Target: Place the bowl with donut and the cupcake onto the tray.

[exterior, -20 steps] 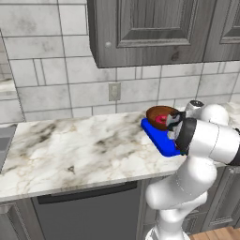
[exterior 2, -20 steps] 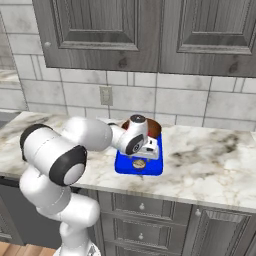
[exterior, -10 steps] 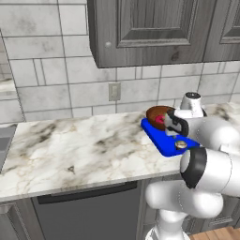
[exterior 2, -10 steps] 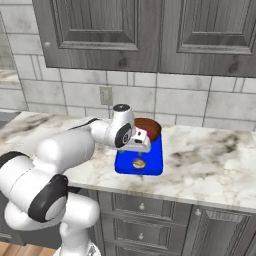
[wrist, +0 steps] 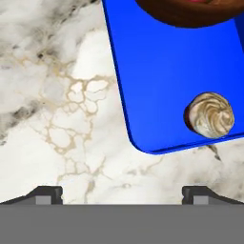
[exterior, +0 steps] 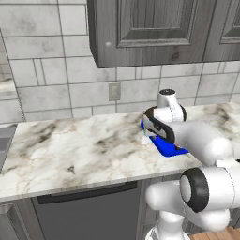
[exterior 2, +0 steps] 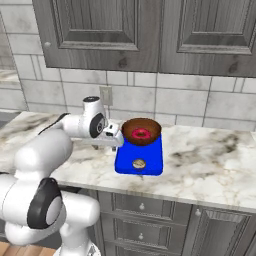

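Tray (exterior 2: 150,158) just right of empty gripper (exterior 2: 116,142)

Left base view: tray (exterior: 168,145) mostly hidden behind the white arm, just a blue corner showing beside the forearm; bowl, donut and cupcake wholly covered there. Tool itself buried behind the arm's wrist in that view, jaw spacing impossible to read.

Right base view: tool (exterior 2: 116,140) small and seen side-on just beside the tray's (exterior 2: 150,155) near-left edge, gap between fingers too small to judge. Cupcake (exterior 2: 139,163) a tiny swirl, wrapper detail unreadable.

Hand view: bowl (wrist: 190,12) cut off by the top edge ahead of the tool, only its lower rim visible; donut (wrist: 202,1) reduced to a pink sliver at that edge. Tray's (wrist: 162,71) far and right sides cropped. Fingertips (wrist: 45,194) barely rising, mostly cut off.
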Available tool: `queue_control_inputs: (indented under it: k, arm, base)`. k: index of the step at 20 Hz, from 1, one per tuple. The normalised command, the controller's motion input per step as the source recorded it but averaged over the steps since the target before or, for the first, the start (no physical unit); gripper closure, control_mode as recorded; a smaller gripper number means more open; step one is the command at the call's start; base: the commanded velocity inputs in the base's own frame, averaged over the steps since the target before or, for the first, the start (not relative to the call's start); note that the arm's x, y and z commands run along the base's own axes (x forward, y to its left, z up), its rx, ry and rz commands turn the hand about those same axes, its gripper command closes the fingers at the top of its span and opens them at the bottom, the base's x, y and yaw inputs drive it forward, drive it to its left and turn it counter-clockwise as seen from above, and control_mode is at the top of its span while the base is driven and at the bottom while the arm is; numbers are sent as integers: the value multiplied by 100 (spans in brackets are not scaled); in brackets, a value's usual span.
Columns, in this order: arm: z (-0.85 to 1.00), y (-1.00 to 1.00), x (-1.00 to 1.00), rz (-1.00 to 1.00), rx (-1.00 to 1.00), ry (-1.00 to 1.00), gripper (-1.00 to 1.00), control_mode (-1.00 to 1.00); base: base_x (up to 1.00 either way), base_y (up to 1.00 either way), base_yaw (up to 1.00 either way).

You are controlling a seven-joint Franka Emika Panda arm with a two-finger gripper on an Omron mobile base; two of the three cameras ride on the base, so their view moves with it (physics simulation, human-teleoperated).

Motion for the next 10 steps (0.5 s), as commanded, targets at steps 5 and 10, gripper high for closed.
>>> queue_control_inputs:
  k: [5,10]
  arm:
    - [4,29,-59,-7,1,-2,-100,-100]
    - [25,10,-73,-5,-1,-14,-100,-100]
  base:
    - [0,0,0]
    - [0,0,0]
